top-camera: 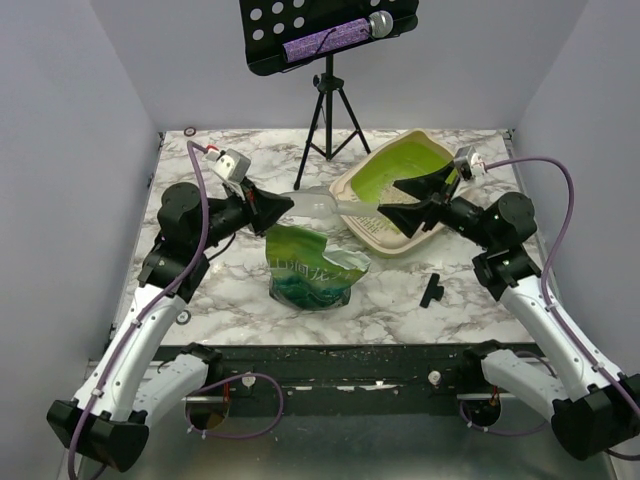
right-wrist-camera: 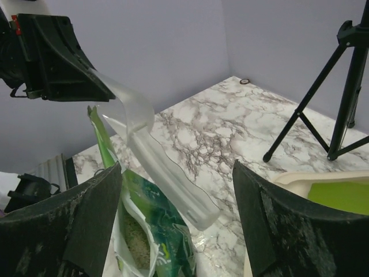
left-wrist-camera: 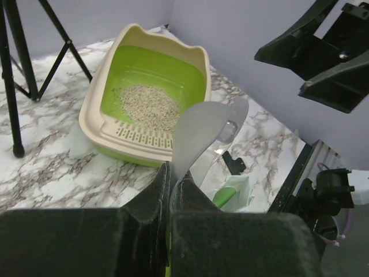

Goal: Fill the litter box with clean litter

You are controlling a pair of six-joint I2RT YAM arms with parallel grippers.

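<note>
Near the front of the marble table [top-camera: 400, 310] stands an open green bag [top-camera: 310, 270], with a small black piece [top-camera: 432, 290] lying to its right. Above the bag the left hand [top-camera: 272, 212] is clamped on a clear plastic scoop [top-camera: 320, 207], while the right hand [top-camera: 395, 203] hangs with fingers apart at the scoop's far end. Behind, the box [top-camera: 372, 228] lies on the table with a patch of litter [left-wrist-camera: 149, 105] on its green floor.
</note>
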